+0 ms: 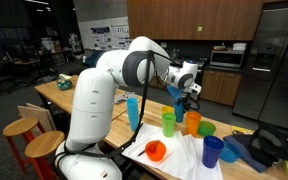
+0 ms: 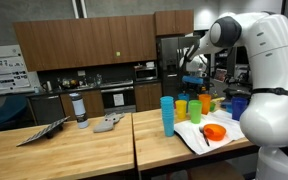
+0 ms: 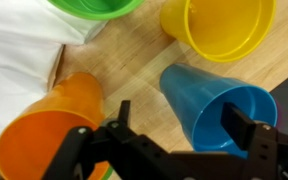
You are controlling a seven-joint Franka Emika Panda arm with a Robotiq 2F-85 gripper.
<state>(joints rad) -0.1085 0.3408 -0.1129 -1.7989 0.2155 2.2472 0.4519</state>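
We see a white robot arm [image 1: 94, 95] built of plump, rounded, glossy segments that swell toward a broad base. A dark grey ring [image 1: 134, 68] marks one joint, and the wrist mixes white housing with black parts. At the tip sits a black end effector [image 3: 179, 112], and its two angular fingers [image 3: 246, 125] look like linked, matte metal bars.

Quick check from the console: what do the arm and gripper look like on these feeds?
The arm is bulky, glossy white, with rounded links and a dark band at the joints. The gripper is black, its two fingers built of angular bars. No markings are discernible, but a black cable runs along the outside of the arm.
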